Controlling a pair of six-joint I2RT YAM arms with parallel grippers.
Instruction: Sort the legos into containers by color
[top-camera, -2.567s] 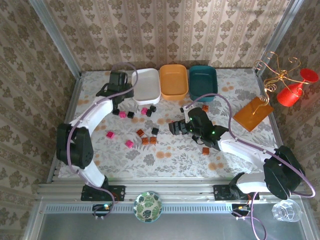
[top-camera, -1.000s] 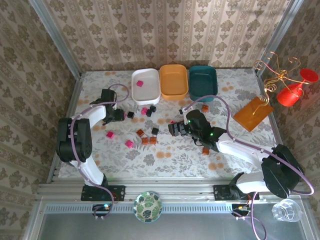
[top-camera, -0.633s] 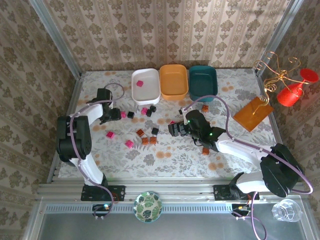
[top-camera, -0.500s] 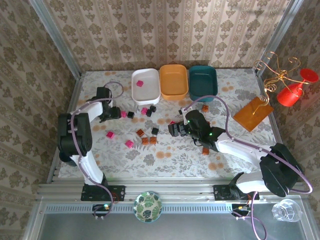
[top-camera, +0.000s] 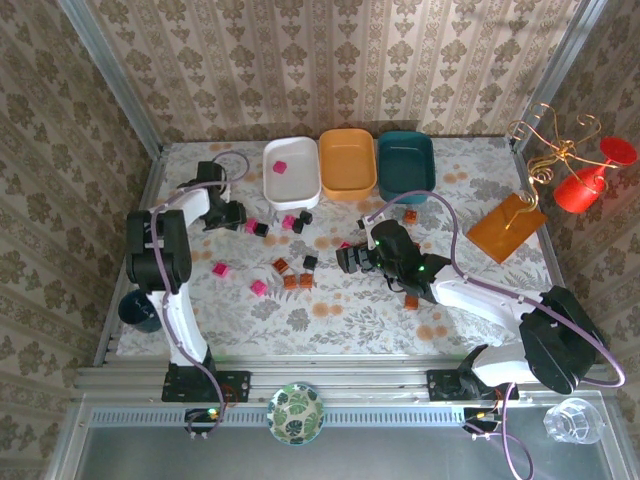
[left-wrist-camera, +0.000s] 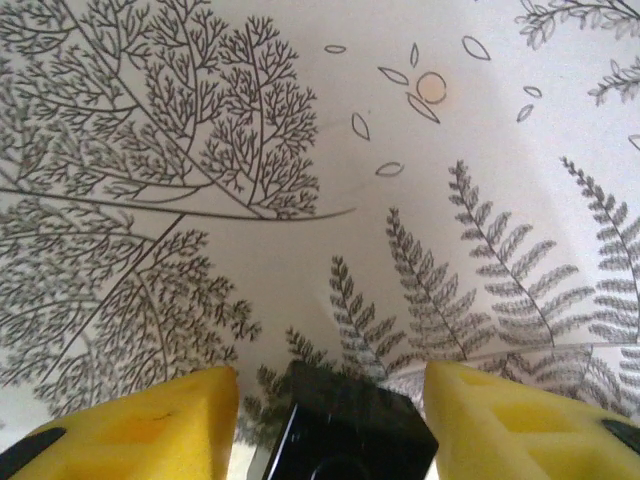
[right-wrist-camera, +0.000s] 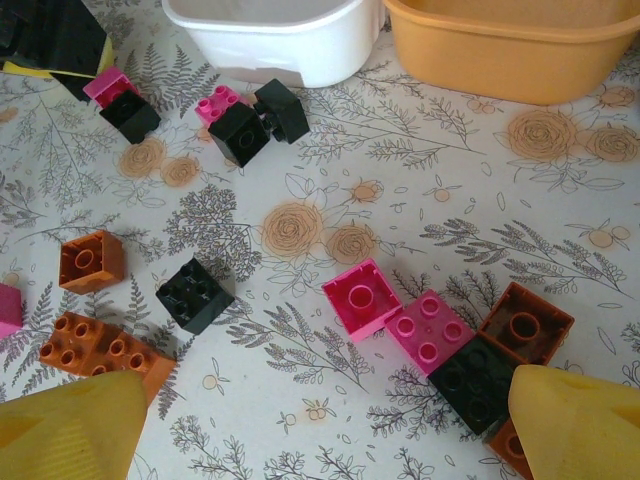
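Now we have the black brick (left-wrist-camera: 348, 432) sitting square between our left fingers (left-wrist-camera: 130, 425), which stand partly open and grip nothing yet, on the counter (left-wrist-camera: 300, 150) near the white tray (top-camera: 300, 180).

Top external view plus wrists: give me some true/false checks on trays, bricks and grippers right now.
1. The white tray holds one magenta brick. True.
2. The orange-yellow tray holds several orange-brown bricks. False: no brick can be seen in it.
3. The right gripper is shut on a brick. False: it is open, fingers wide apart above loose bricks.
4. A black brick sits between the fingers of the left gripper. True.
5. The orange card lies at the table's left edge. False: it lies on the right side, beyond the teal tray.
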